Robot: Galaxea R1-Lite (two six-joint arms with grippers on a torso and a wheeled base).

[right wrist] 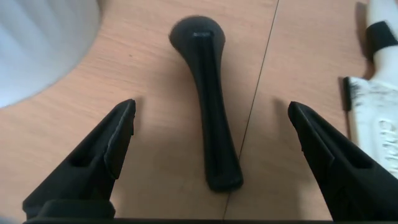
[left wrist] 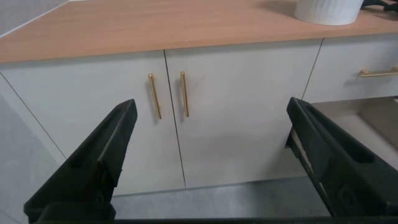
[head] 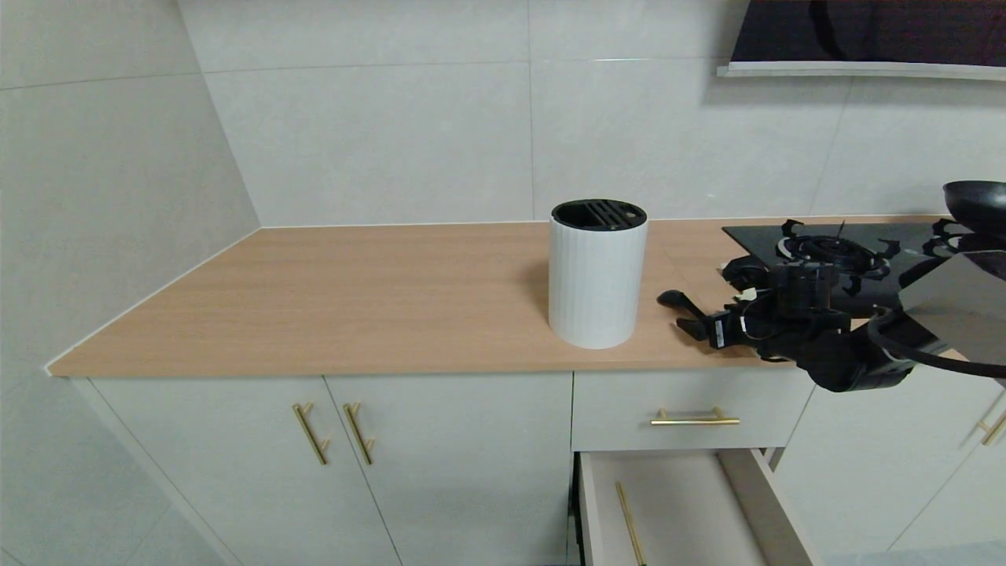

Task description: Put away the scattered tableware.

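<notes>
Right wrist view: black handle [right wrist: 208,118] between fingers [right wrist: 102,152]

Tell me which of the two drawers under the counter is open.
The lower drawer, pulled out toward the robot so its inside shows. The upper drawer right above it is fully shut.

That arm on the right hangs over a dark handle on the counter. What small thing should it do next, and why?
Probably lower the right gripper and close it on the black handle. Its fingers stand open on either side of the handle, which lies flat on the countertop beside the white holder, not yet gripped.
</notes>
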